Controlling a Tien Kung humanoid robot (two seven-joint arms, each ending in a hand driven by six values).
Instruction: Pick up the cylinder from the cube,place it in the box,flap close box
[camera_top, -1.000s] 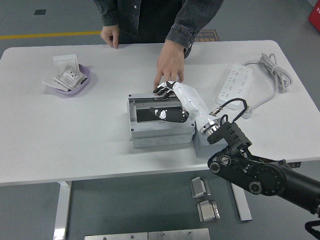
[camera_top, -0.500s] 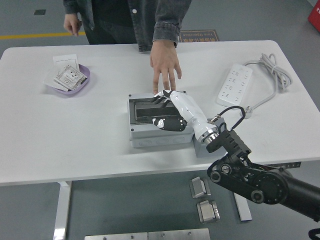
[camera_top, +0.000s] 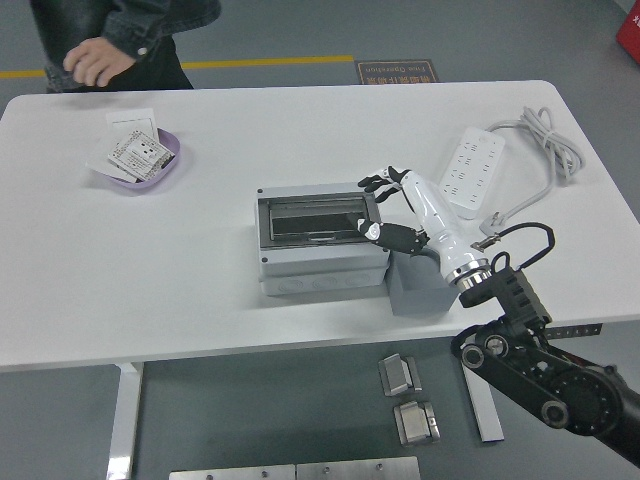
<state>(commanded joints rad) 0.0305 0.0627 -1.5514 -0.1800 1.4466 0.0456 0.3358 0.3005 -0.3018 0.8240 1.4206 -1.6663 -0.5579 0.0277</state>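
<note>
A grey box (camera_top: 320, 240) sits at the table's middle with its dark transparent flap down over the top. A grey cube (camera_top: 418, 284) stands against the box's right side, partly hidden by my right forearm. The cylinder is not visible. My right hand (camera_top: 385, 205) hovers at the box's right edge, fingers spread and empty. My left arm is out of view.
A purple bowl (camera_top: 170, 165) with white packets sits far left. A white power strip (camera_top: 471, 171) with its cable (camera_top: 545, 135) lies far right. A person stands at the far left corner, hand (camera_top: 95, 60) off the table.
My right hand lifted off the box lid and moved right. The person took their hand off the box and walked away to the left.
</note>
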